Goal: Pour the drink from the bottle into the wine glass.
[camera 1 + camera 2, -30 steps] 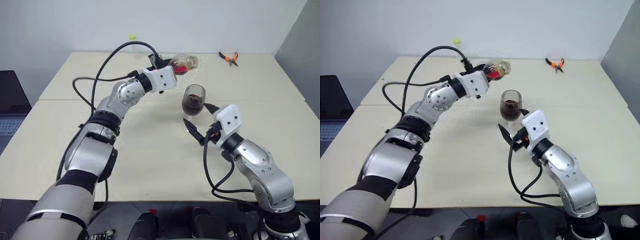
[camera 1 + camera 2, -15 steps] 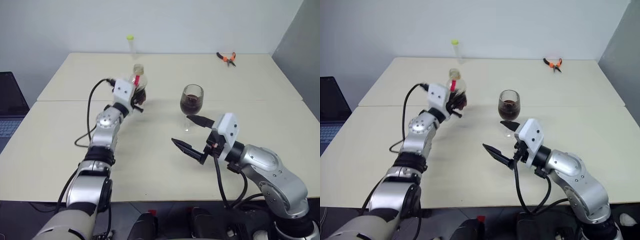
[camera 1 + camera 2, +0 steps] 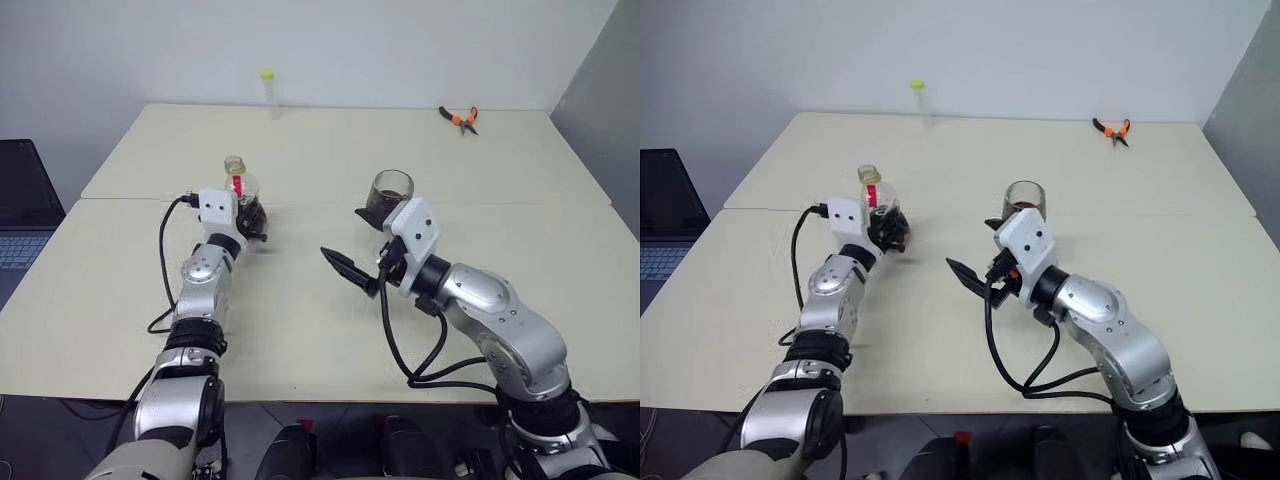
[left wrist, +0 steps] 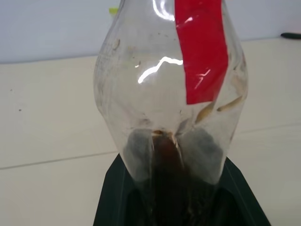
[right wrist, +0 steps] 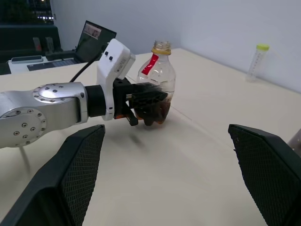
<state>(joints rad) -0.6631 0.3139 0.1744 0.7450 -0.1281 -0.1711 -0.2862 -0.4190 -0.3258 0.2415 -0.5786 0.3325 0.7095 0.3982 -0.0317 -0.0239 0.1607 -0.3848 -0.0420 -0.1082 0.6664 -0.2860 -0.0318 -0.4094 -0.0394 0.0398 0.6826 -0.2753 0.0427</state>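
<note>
Two arms working: left fingers (image 5: 148, 106) gripping bottle (image 3: 240, 192) upright near tabletop (image 3: 300, 330), likely for set-down; right fingers (image 3: 365, 250) standing open beside filled glass (image 3: 388, 192), holding nothing

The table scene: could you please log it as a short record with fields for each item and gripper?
bottle: upright, uncapped, a little dark drink at its bottom, held low on its body
left gripper: shut on bottle
wine glass: upright on table, dark drink inside, behind right gripper
right gripper: open, holding nothing
tube with yellow-green cap: standing at far edge
orange-handled pliers: far right corner
</note>
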